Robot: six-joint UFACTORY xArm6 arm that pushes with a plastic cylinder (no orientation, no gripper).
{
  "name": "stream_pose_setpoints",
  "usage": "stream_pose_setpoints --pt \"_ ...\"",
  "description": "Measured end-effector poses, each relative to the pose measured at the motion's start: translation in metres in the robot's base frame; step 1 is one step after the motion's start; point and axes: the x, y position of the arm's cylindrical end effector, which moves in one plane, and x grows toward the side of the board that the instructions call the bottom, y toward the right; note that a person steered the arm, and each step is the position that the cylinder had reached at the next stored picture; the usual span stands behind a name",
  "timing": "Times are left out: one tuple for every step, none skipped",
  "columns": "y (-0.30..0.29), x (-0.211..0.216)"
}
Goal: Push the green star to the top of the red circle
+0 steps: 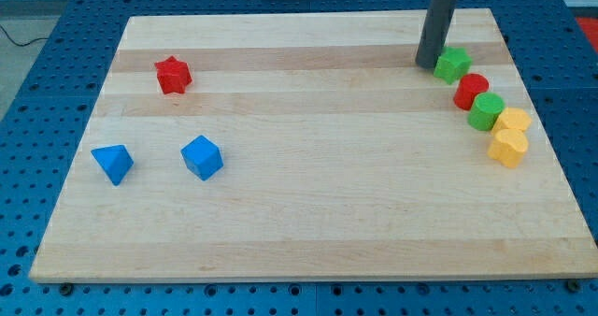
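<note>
The green star [452, 64] lies near the view's top right on the wooden board [308, 204]. The red circle [471, 91] sits just below and right of it, touching or nearly touching it. My tip [429, 64] rests on the board right against the green star's left side.
A green circle [486, 111] lies below the red circle, then a yellow block [513, 122] and a yellow heart [507, 148], in a chain towards the right edge. A red star [173, 75] is at the upper left. Two blue blocks [112, 163] [202, 157] lie at the left.
</note>
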Motion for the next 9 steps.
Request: stream_pose_setpoints --pt "0.0 0.001" --pt "0.001 0.002" --pt "0.005 0.004" --pt "0.005 -0.011" --pt "0.021 -0.017" --pt "0.046 -0.017" --pt "0.054 -0.016" --pt "0.049 -0.012" --pt "0.041 -0.003"
